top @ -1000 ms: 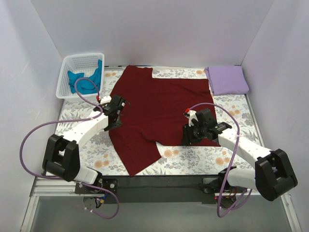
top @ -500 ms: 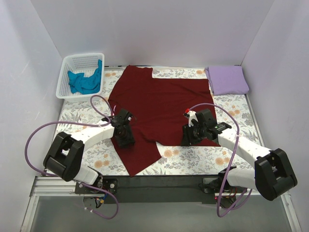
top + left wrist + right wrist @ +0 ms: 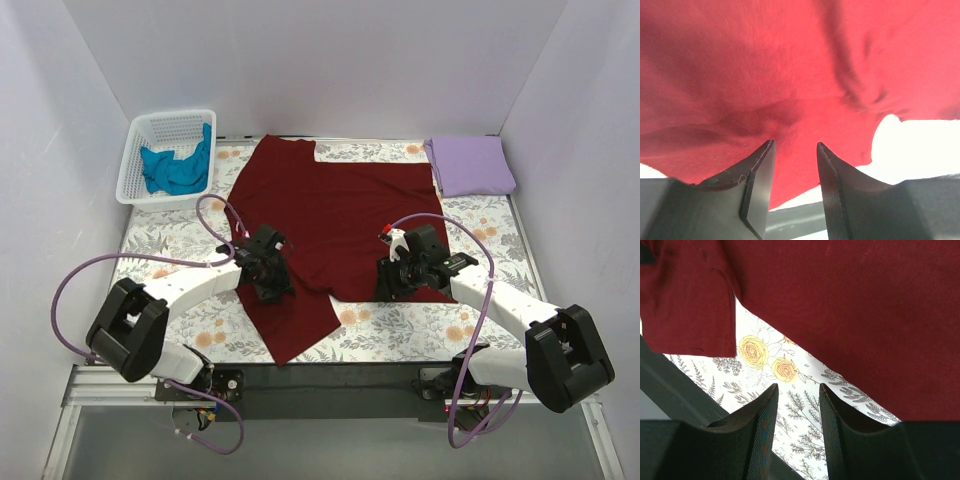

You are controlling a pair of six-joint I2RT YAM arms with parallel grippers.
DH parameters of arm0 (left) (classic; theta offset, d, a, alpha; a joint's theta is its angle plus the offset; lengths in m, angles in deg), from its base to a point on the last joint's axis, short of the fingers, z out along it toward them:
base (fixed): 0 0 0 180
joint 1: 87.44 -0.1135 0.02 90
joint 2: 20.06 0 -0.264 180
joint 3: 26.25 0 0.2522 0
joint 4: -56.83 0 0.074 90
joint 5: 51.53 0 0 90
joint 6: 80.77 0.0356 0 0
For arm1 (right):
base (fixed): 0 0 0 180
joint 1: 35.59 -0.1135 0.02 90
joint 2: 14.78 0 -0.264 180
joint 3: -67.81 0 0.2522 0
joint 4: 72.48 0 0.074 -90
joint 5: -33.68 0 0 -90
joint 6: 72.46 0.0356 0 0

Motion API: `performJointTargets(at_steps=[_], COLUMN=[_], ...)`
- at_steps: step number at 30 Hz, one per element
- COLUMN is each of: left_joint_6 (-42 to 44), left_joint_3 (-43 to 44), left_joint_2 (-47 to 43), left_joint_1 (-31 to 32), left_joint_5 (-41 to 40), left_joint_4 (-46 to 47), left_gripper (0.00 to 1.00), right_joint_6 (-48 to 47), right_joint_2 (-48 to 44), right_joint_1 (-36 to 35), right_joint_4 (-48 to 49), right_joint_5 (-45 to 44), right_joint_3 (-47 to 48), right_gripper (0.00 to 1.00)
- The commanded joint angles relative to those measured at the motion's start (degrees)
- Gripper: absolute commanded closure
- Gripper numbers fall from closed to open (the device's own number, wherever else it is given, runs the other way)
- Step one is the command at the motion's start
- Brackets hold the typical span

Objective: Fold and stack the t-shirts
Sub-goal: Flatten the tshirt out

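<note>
the maroon t-shirt (image 3: 335, 215) lies spread open in the middle of the bench (image 3: 330, 375), on the floral-print cloth (image 3: 420, 335) that covers it, with one long flap reaching toward the near edge on the left side. the left gripper (image 3: 272, 282) is down on the left part of that shirt, just above the flap. in the left wrist view its fingers (image 3: 757, 185) stand parted with a clear gap, and maroon fabric (image 3: 765, 65) fills the view ahead and shows through the gap, slightly rumpled near the tips; nothing is seen clamped between them, so the gripper is released. the right gripper (image 3: 393, 283) sits at the shirt's near edge on the right side. in the right wrist view its fingers (image 3: 760, 440) are likewise parted and grasping nothing, with the printed flowers of the cloth (image 3: 765, 357) showing between them and the shirt's edge (image 3: 865, 305) running on a slant just beyond the tips. the lavender t-shirt (image 3: 472, 165) lies folded in a neat rectangle at the far right corner, just beside the maroon shirt's far right corner. the teal t-shirt (image 3: 172, 172) is crumpled inside the white lattice basket (image 3: 170, 118) at the far left corner, one end draped up against the basket's right wall.
</note>
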Motion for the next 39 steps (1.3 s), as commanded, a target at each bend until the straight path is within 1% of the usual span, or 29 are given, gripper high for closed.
performJointTargets(at_steps=[1,2,3,4,6,7,8,10,12,15,16,19,23,26,29,36,39], left_joint_6=[0.3,1.2,6.5,8.1,10.8,11.7,13.3,14.2,14.6,14.7,14.8,15.4,16.6,16.8,16.5,16.3,16.5], left_joint_3=[4.2,4.5,4.1,4.1,4.4,4.9,6.1,6.9,6.9,8.8,9.6,12.2,14.9,15.6,15.0,14.9,15.2], left_joint_2=[-6.2,-6.9,-9.1,-9.2,-8.7,-7.5,-6.9,-5.7,-4.3,-0.1,1.2,6.8,12.5,15.2,15.2,10.4,10.3], left_joint_1=[-2.9,-4.5,-13.2,-15.3,-18.5,-21.1,-22.1,-24.7,-27.5,-30.3,-30.6,-31.1,-31.1,-31.1,-31.1,-31.1,-31.0], left_joint_5=[-11.9,-13.3,-16.0,-16.2,-16.7,-16.7,-16.7,-16.7,-16.2,-15.0,-14.9,-14.5,-14.4,-12.8,-11.1,-13.2,-11.7], left_joint_4=[-3.0,-3.2,-0.7,-0.7,1.6,1.9,2.3,3.4,7.0,10.1,10.6,12.4,13.2,13.3,13.7,14.0,13.9], left_gripper=[0.62,0.62,0.62,0.62,0.66,0.67,0.67,0.67,0.68,0.71,0.74,0.78,0.87,0.89,0.9,0.89,0.89], right_joint_6=[0.5,0.5,0.4,0.3,0.4,0.5,0.5,0.6,0.7,0.7,0.6,0.3,-0.3,-0.3,-0.5,-0.8,-0.6], right_joint_2=[-0.2,-0.3,0.0,0.0,0.4,0.6,1.5,3.3,5.0,9.5,11.6,15.3,18.7,20.7,21.9,22.3,22.2], right_joint_1=[0.2,0.1,0.2,0.1,0.1,0.2,0.1,-0.1,-0.1,-0.3,-0.3,-0.4,-0.5,-0.5,-0.5,-0.5,-0.5], right_joint_4=[1.2,1.2,1.3,1.4,1.6,1.8,2.1,3.2,5.5,7.2,7.7,9.2,9.8,10.6,10.9,11.2,11.4], right_joint_5=[1.2,1.1,1.1,1.2,1.4,1.7,1.9,2.8,3.3,3.8,3.8,3.8,3.9,4.5,5.0,5.3,5.5], right_joint_3=[-0.7,-0.9,-1.0,-0.9,-0.7,-0.5,0.9,2.4,5.0,9.0,9.8,13.0,15.7,15.9,15.5,13.9,13.4], right_gripper=[0.55,0.55,0.55,0.55,0.55,0.55,0.55,0.55,0.56,0.57,0.57,0.58,0.59,0.59,0.59,0.6,0.6])
